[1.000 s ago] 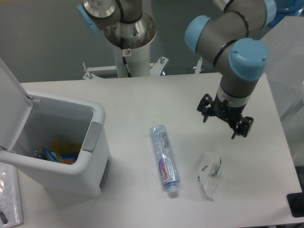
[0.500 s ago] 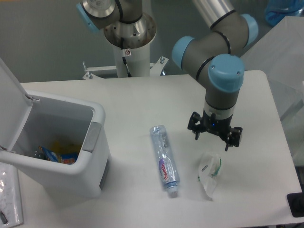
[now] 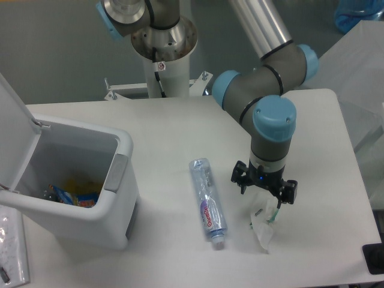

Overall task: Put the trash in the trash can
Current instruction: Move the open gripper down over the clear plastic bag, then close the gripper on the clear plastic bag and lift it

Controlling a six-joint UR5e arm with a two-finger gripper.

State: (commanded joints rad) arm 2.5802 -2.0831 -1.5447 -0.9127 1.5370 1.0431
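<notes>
A flattened clear plastic bottle with a blue cap and red-blue label lies on the white table, cap toward the front edge. To its right lies a crumpled clear-white wrapper with green marks. My gripper hangs directly over the wrapper's upper part, fingers spread wide and open, with nothing between them. Part of the wrapper is hidden behind the fingers. The white trash can stands at the left with its flip lid raised and some colourful items inside.
The arm's base column rises at the back centre. A clear sheet lies at the front left corner. A dark object sits at the table's front right edge.
The gripper has moved left and toward the front, coming down from the right side of the table to just over the wrapper. Bottle, wrapper and trash can have stayed put.
</notes>
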